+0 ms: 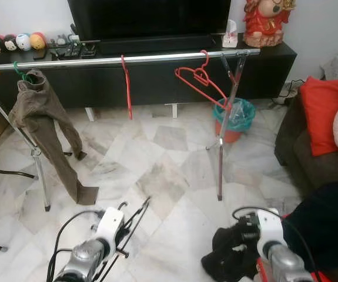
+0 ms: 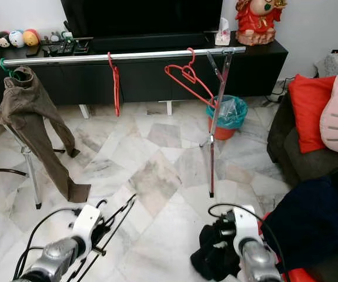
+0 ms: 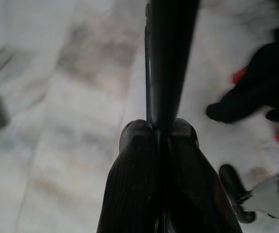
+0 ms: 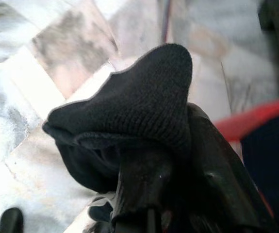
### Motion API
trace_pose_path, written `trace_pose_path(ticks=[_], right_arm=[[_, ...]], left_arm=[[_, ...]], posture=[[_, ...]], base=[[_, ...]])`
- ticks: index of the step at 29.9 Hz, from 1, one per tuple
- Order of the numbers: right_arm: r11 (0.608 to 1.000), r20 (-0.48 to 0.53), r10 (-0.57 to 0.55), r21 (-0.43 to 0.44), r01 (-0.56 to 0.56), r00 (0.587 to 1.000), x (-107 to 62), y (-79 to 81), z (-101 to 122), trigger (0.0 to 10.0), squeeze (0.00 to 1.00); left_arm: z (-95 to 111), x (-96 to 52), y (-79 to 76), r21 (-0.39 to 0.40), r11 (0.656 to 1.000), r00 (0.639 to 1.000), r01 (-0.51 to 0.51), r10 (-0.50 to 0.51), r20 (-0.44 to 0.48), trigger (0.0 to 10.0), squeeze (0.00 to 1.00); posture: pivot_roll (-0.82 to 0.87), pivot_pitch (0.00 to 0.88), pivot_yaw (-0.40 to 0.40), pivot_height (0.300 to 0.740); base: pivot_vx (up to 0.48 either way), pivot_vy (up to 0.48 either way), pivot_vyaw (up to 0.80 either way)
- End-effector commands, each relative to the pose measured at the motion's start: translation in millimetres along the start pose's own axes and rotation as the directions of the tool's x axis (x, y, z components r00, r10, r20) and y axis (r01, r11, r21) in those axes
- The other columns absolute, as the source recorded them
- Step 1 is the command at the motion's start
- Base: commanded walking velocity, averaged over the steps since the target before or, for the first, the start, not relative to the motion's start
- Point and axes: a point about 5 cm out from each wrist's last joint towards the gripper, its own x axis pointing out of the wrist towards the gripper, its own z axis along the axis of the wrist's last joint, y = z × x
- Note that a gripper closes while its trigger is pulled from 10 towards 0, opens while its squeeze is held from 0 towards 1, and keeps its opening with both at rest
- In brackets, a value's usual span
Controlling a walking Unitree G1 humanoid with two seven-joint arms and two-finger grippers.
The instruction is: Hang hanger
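Observation:
My left gripper is low over the floor at the front left, shut on a thin black hanger; in the left wrist view the fingers pinch the hanger's bar. At the front right, my right gripper is shut on a black knitted garment, which drapes over its fingers in the right wrist view. The silver clothes rail runs across the far side. On it hang two red hangers and brown trousers on a green hanger.
The rack's legs stand on the marble floor ahead. Behind it are a black TV console and a teal bin. A dark sofa with a red cushion is at the right, and dark blue clothing is beside my right arm.

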Motion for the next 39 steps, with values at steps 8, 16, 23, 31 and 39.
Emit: trace_pose_path(ticks=[8,16,23,31,39], right_arm=[[0.995,0.036,0.033,-0.096,-0.029,0.999,11.5,-4.4,47,10.0,0.0],[0.992,0.064,0.061,-0.117,-0.053,0.996,15.7,-0.5,71,10.0,0.0],[0.99,0.093,0.08,-0.127,-0.068,0.992,18.0,3.9,89,10.0,0.0],[0.989,0.116,0.1,-0.116,-0.086,0.988,19.8,10.1,106,10.0,0.0],[0.984,0.105,0.144,-0.122,-0.131,0.984,20.5,18.0,109,10.0,0.0]], left_arm=[[43,1.2,-10.6,0.121,0.904,0.907,0.409,-0.418,0.052,10.0,0.0],[62,-7.3,-13.3,0.163,0.809,0.816,0.565,-0.576,0.033,10.0,0.0],[71,-14.2,-20.4,0.181,0.736,0.747,0.652,-0.665,0.01,10.0,0.0],[72,-20.3,-28.9,0.197,0.674,0.692,0.712,-0.721,-0.034,10.0,0.0],[76,-16.3,-33.2,0.204,0.697,0.716,0.687,-0.698,-0.029,10.0,0.0]], posture=[[-0.05,0.015,0.027,0.74],[-0.05,0.019,0.028,0.74],[-0.05,0.019,0.03,0.74],[-0.05,0.015,0.031,0.74],[-0.05,0.015,0.032,0.74]], base=[[0.0,0.0,0.0],[0.0,0.0,0.0],[0.0,0.0,0.0],[0.0,0.0,0.0],[0.0,0.0,0.0]])
